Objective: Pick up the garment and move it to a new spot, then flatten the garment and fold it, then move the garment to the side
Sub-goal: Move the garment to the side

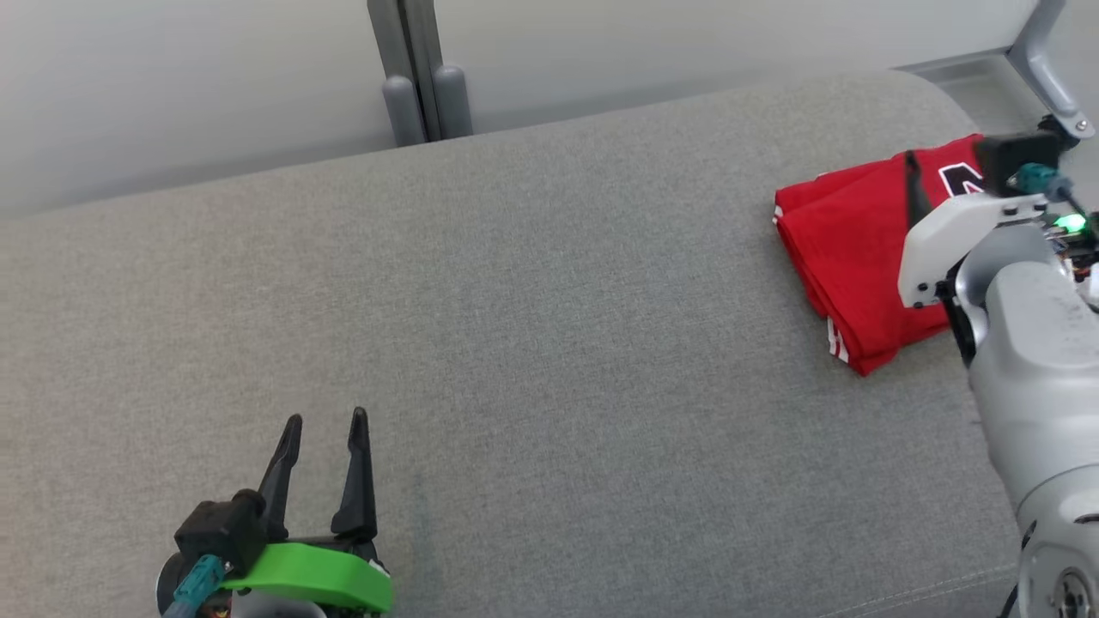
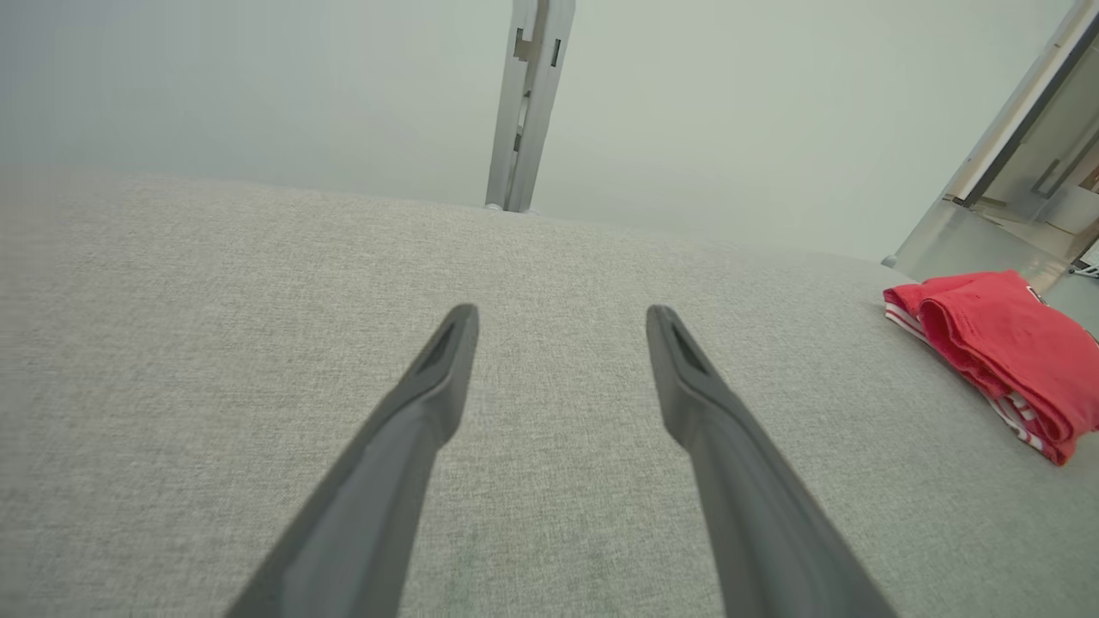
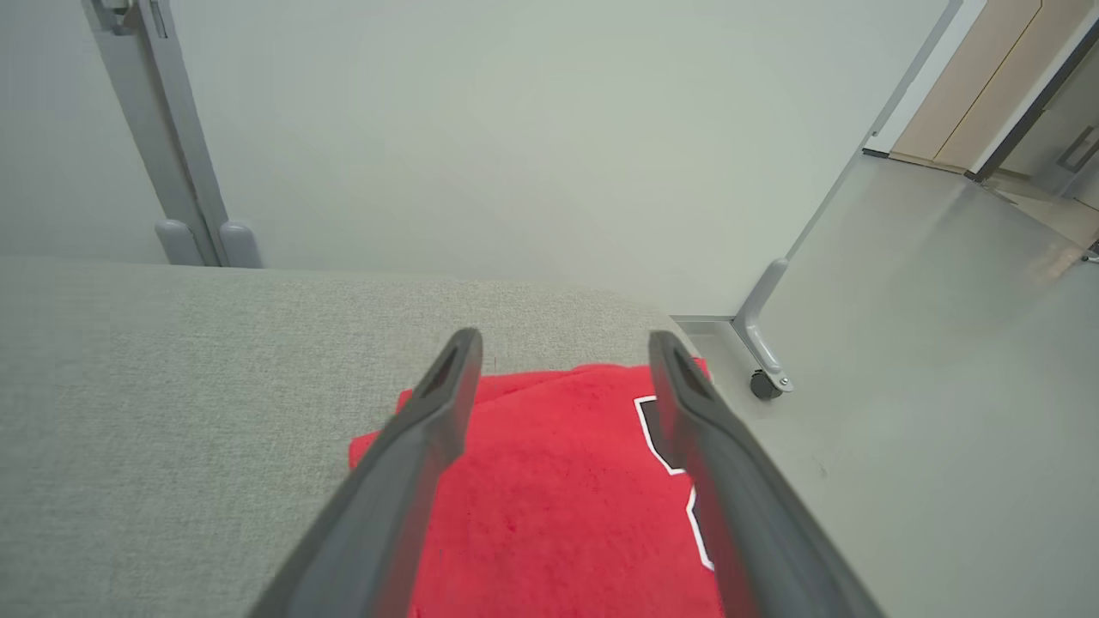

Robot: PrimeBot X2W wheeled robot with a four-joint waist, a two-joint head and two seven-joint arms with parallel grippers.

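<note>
Beneath the right end effector (image 3: 565, 352) lies the folded red garment (image 3: 549, 481), flat on the grey fabric-covered desk (image 1: 532, 283) by its rounded far right corner. Both dark fingers (image 3: 403, 463) are spread apart above the cloth with nothing gripped between them; whether they touch the fabric cannot be determined. A black letter edged in white (image 3: 665, 438) shows on the garment's top face just beside the right-hand finger. In the head view, white stripes (image 1: 837, 342) show along the folded edge nearest the robot.

The left end effector (image 1: 326, 418) is released, its fingers apart and empty, hovering low over bare desk fabric. The garment (image 2: 1004, 343) sits well apart from it, far to its right.

Ahead of both end effectors, beyond the desk's far edge, stands a grey upright post (image 1: 421, 69) against a pale wall. Right of the right end effector, a grey frame leg with a castor (image 3: 762, 382) rests on the floor.
</note>
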